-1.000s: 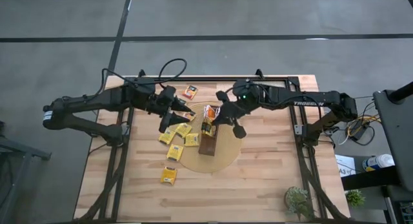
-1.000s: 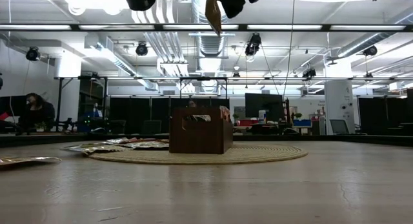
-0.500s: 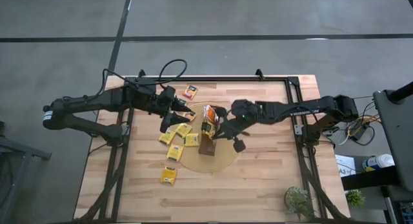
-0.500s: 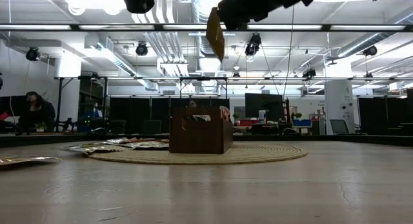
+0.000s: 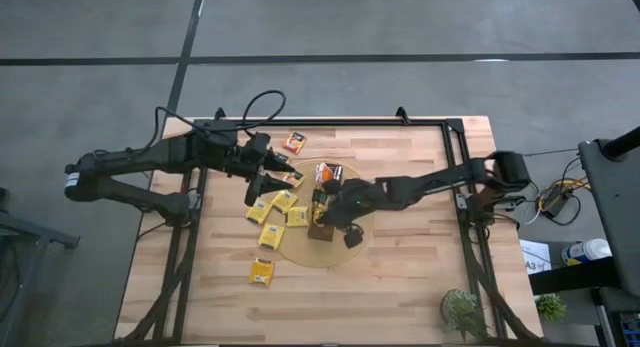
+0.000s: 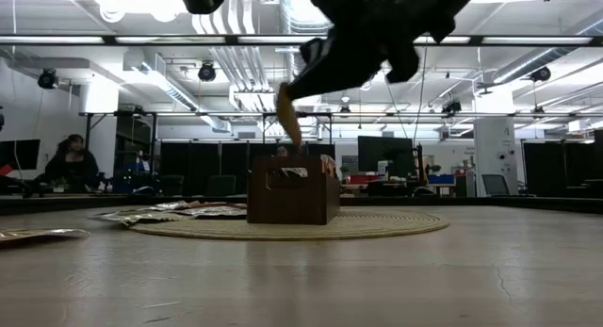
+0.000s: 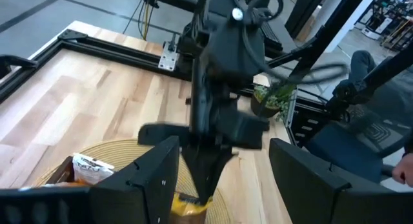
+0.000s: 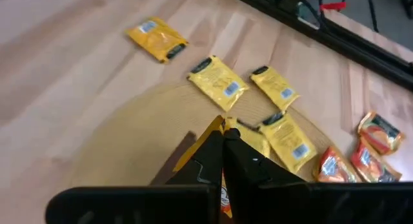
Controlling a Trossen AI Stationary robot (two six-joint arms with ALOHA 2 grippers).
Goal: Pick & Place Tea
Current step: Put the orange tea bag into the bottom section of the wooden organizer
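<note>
My right gripper (image 6: pixel 311 68) hangs shut on a yellow-orange tea sachet (image 6: pixel 287 120) just above the long dark-brown tray (image 6: pixel 293 190), which stands on the round tan disc (image 5: pixel 345 242). In the high view it is over the tray's middle (image 5: pixel 322 227). The tray's far end holds some sachets (image 5: pixel 326 174). Several yellow sachets (image 5: pixel 285 200) lie flat on and beside the disc's left edge. One lies nearer (image 5: pixel 261 272), and an orange one (image 5: pixel 293 142) lies farther off. My left gripper (image 7: pixel 222 179) is open and hovers over the disc's far-left edge. My right gripper pinches the sachet by its upper edge (image 8: pixel 217 128) between its two fingers, coming from above and slanting toward the table's left. The sachet hangs tilted below the fingertips, lifted clear, with its lower end (image 6: pixel 292 137) a little above the tray's rim.
Two orange sachets (image 8: pixel 381 130) lie near the tray's far end. A small potted plant (image 5: pixel 462 309) stands at the table's near right corner. Bare wood lies on the table's right half (image 5: pixel 420 257). A person (image 6: pixel 71 162) sits in the room beyond.
My right gripper has come down from high above the table and moved toward the left and near edges, carrying the sachet from well above the tray to just over its rim. The sachet still hangs below the fingers. The left arm has kept still.
</note>
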